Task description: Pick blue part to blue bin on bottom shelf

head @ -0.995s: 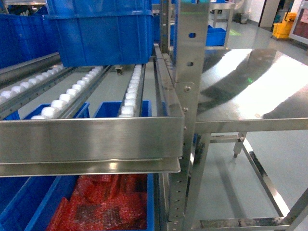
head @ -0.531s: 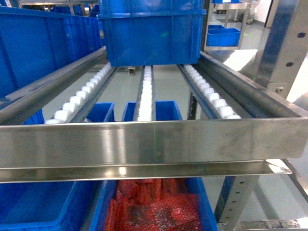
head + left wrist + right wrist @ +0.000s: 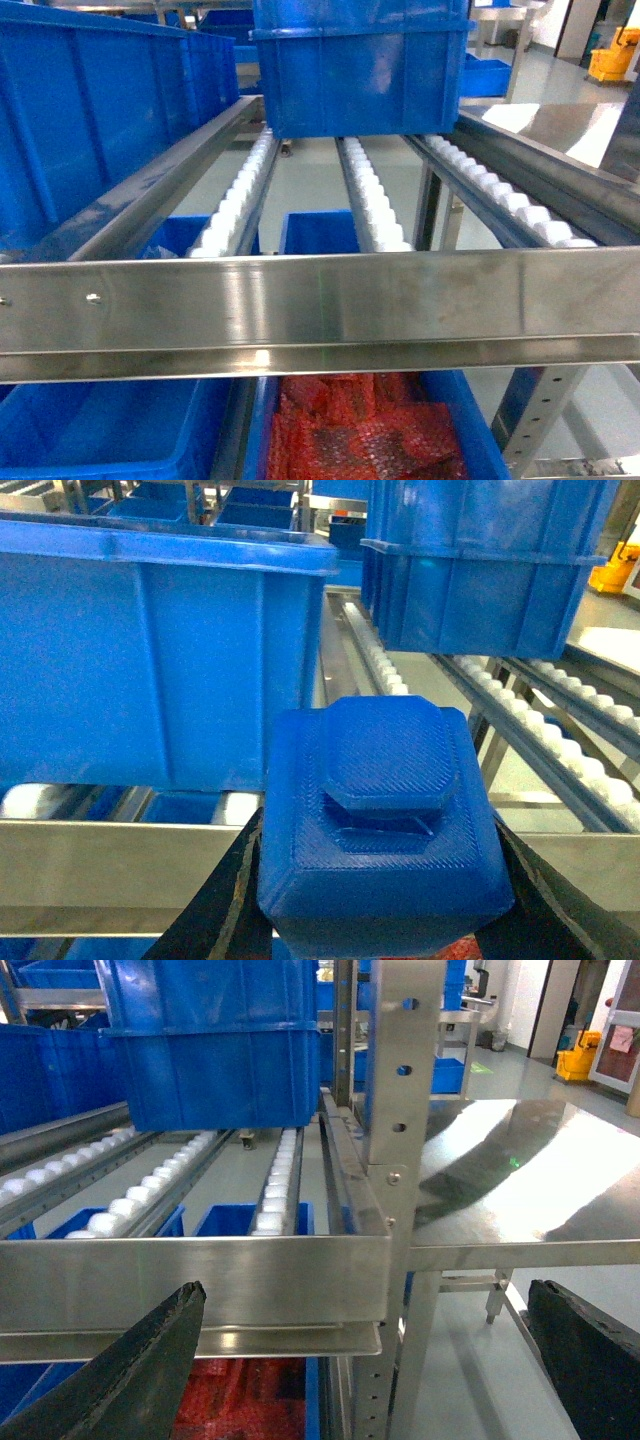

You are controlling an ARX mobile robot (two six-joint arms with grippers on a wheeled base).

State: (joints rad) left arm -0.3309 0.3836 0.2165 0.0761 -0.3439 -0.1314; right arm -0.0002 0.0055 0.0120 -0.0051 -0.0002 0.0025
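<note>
The blue part (image 3: pixel 378 825) sat between the jaws of the left gripper (image 3: pixel 375 880), which held it firmly. Behind it stood a large blue crate (image 3: pixel 160 650) on the roller rack (image 3: pixel 560 730). The right gripper (image 3: pixel 360 1360) had its jaws wide apart, with nothing between them.

Both the left gripper (image 3: pixel 375 900) and the right gripper (image 3: pixel 365 1360) show only matte black, tapering fingers (image 3: pixel 120 1370) with rough, worn-looking edges.

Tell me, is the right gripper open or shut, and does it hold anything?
Open and empty. In the right wrist view the right gripper has its two black fingers far apart at the frame's sides, with nothing between them.
</note>
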